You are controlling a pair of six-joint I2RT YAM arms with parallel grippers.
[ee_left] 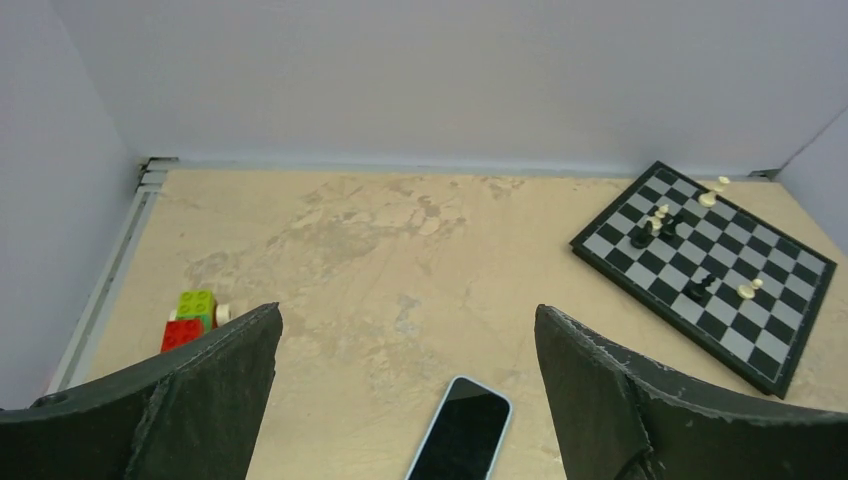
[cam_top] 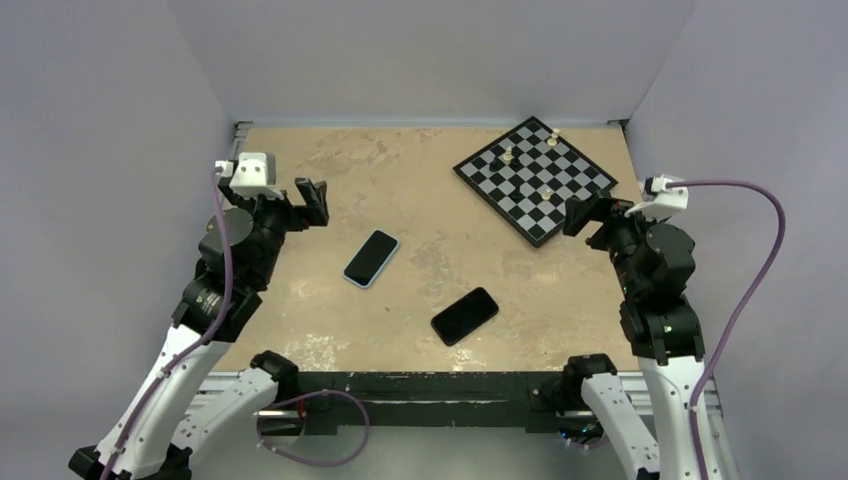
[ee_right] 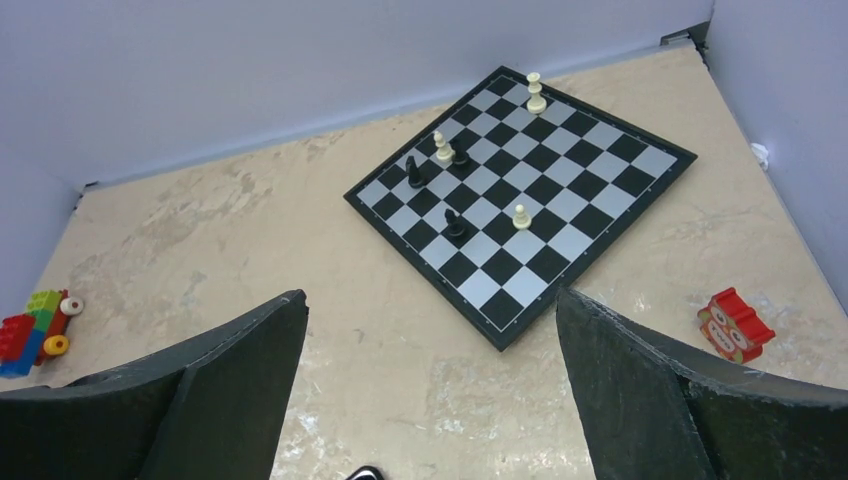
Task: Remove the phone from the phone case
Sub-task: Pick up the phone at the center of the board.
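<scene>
left tool (cam_top: 312, 200) and right tool (cam_top: 583, 215) are hanging spread wide, gripping nothing | cased phone (cam_top: 371, 258), light-blue rim, is lying flat on counter (cam_top: 420, 190) between them, black phone (cam_top: 465, 315) near | risk: flat case is probably sliding away if one tool is pushing alone

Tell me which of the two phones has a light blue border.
The left phone: a pale blue rim frames its dark screen. The right phone looks wholly black.
</scene>
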